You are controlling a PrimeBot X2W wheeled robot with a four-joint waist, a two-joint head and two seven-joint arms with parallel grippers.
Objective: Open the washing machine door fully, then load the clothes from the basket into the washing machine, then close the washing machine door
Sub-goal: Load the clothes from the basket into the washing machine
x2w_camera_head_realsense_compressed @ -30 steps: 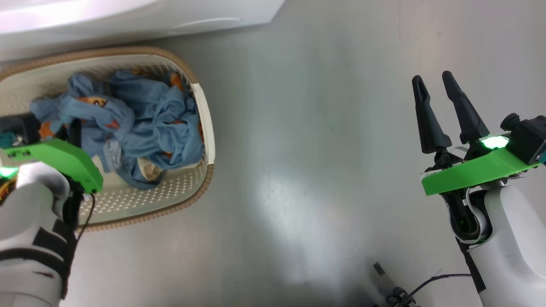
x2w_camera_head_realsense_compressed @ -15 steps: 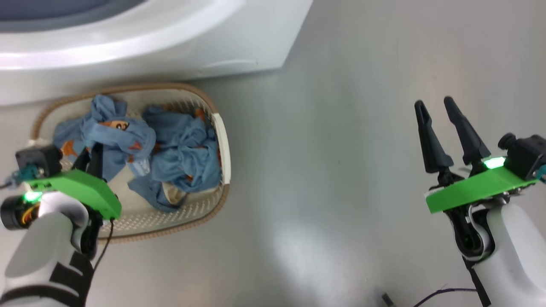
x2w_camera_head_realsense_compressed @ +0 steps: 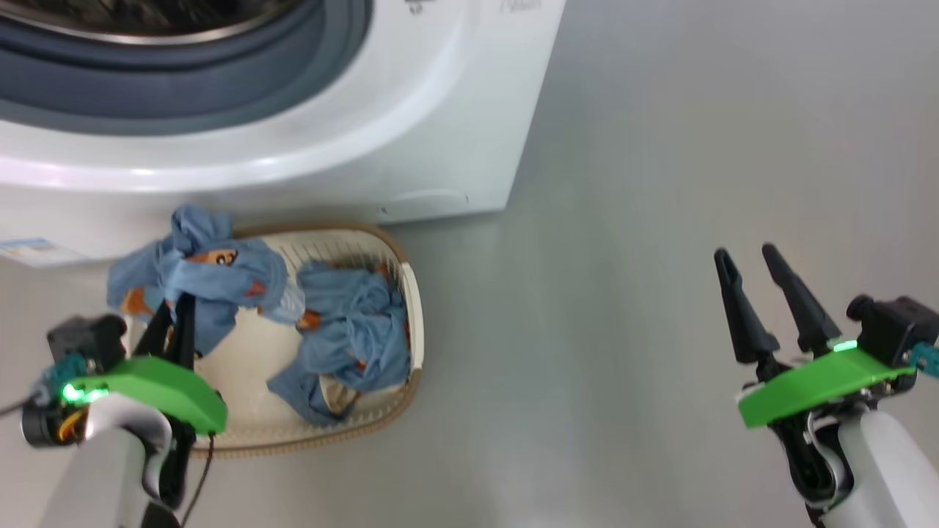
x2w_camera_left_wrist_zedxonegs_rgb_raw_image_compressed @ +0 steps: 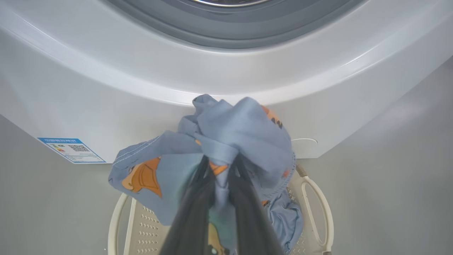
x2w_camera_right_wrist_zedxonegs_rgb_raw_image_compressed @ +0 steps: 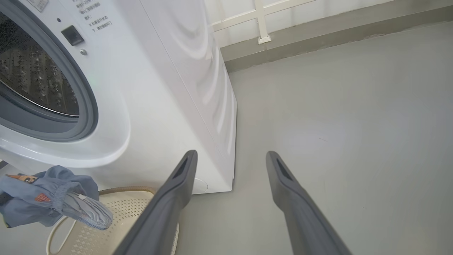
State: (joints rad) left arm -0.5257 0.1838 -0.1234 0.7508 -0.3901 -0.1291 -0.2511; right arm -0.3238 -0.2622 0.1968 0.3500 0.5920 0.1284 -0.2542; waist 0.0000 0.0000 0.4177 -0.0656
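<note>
My left tool (x2w_camera_head_realsense_compressed: 174,312) is clenched on one blue bear-print garment (x2w_camera_head_realsense_compressed: 202,268), with a fold of it pinched between the fingers. A second ago that tool was low among the clothes in the basket (x2w_camera_head_realsense_compressed: 412,293). Now the garment hangs clear above the basket's far left rim, in front of the lower face of the washing machine (x2w_camera_head_realsense_compressed: 411,147). My head has tilted up as well, which is why the grey gasket (x2w_camera_head_realsense_compressed: 220,73) has come into the head view. The machine itself has not moved. My right tool (x2w_camera_head_realsense_compressed: 745,251) has not changed and hangs spread and empty over bare floor (x2w_camera_head_realsense_compressed: 623,220), well apart from the basket.

I judge the first load is lifted out and next has to rise to the drum (x2w_camera_right_wrist_zedxonegs_rgb_raw_image_compressed: 35,81), whose mouth stands uncovered. The rest of the clothes (x2w_camera_head_realsense_compressed: 352,337) lie heaped against the basket's right wall.

My left fingertips are buried in the fabric, so I cannot tell how deep the pinch sits. The drum is cut off at the picture edges. I cannot tell how far the door has swung, nor how many pieces are left in the heap.
</note>
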